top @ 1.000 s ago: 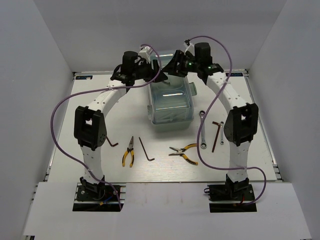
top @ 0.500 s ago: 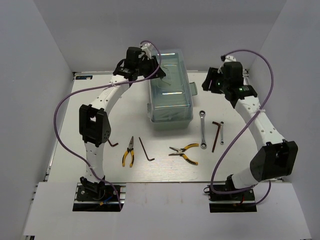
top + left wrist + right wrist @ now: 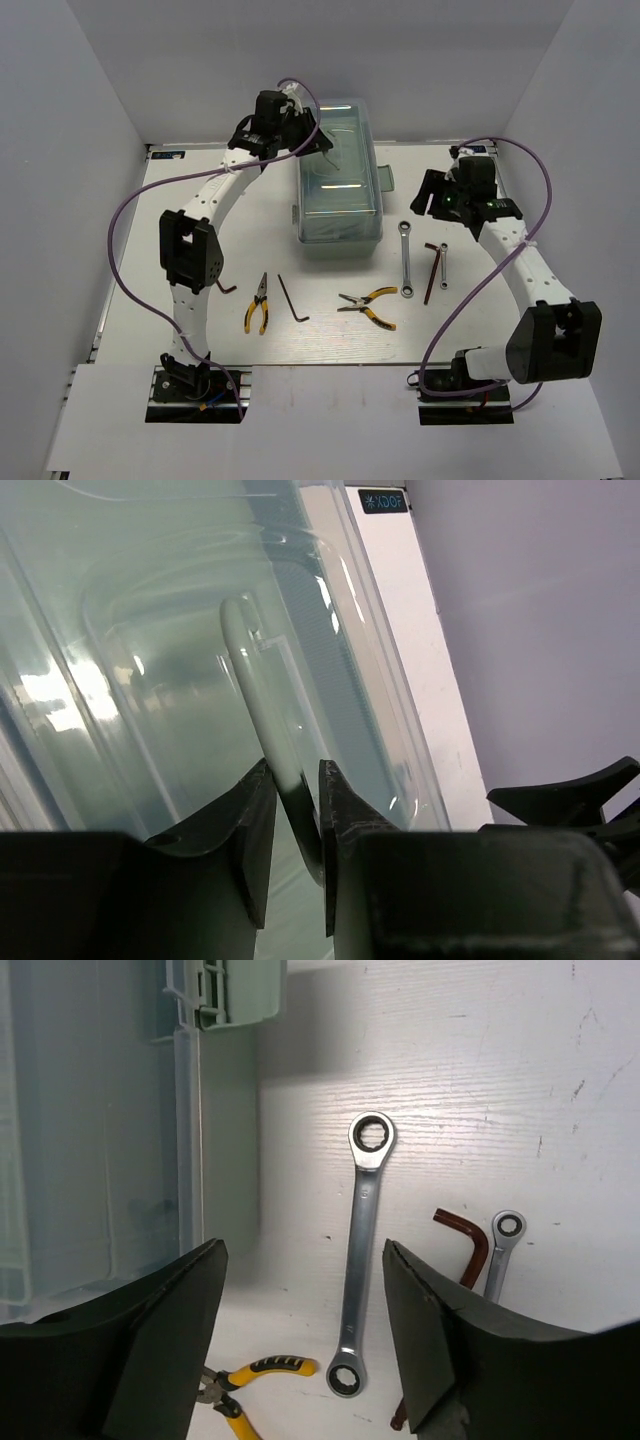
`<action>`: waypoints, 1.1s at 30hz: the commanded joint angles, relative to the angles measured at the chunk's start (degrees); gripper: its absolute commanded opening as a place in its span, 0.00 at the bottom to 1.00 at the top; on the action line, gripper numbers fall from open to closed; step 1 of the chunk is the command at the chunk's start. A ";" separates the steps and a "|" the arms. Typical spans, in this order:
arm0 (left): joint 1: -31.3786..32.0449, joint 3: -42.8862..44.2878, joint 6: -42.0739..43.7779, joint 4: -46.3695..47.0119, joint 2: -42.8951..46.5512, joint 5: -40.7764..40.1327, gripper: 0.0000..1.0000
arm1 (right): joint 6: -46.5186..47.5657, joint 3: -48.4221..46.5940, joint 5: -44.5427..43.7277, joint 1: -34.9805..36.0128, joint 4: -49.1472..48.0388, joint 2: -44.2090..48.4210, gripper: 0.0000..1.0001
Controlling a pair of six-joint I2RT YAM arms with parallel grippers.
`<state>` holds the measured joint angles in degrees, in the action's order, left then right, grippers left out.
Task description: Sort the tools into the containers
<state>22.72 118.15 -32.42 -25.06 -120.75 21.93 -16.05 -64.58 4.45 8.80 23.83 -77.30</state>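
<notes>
Toolbox [image 3: 340, 190]: sitting at far centre of the table [image 3: 330, 345], clear lid down, long axis running near to far.

Left gripper [image 3: 295, 775]: clamping together on the pale green handle [image 3: 250, 670] atop the lid, fingers pressing on either side of the bar.

Right gripper [image 3: 302, 1250]: hanging with fingers wide apart, holding nothing, looking down on the silver wrench [image 3: 366, 1230].

Wrench: lying just right of the toolbox and apart from it, long axis running near to far, roughly parallel to the box wall. Sitting between the spread fingers in the wrist view, so probably calling for a straight descent by the right arm, the nearer one.

Pliers [image 3: 368, 303] and hex keys [image 3: 293, 300]: lying loose nearer the bases.

Writing: showing only a small dark label [image 3: 385, 500] at the table's far edge, characters not reading reliably. Showing no brand on the wrench.
</notes>
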 commanded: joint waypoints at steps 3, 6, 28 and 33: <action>-1.80 0.25 -2.90 9.58 6.67 4.25 0.00 | -0.29 -0.55 5.66 -2.38 -2.56 -2.06 0.73; -2.41 -1.69 -4.75 12.84 8.34 4.87 0.00 | -1.61 -2.04 9.43 -4.48 -2.48 -5.74 0.68; -7.69 -7.32 -13.98 25.94 10.62 14.72 0.00 | -24.46 -15.31 47.14 -6.42 -32.54 -33.79 0.08; -7.69 -7.32 -14.51 26.55 10.01 17.17 0.00 | -28.32 -22.51 49.86 -3.97 -34.12 -40.38 0.10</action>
<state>15.00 109.30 -46.59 -7.51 -118.39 33.19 -40.58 -82.85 50.11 3.09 -6.00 -116.20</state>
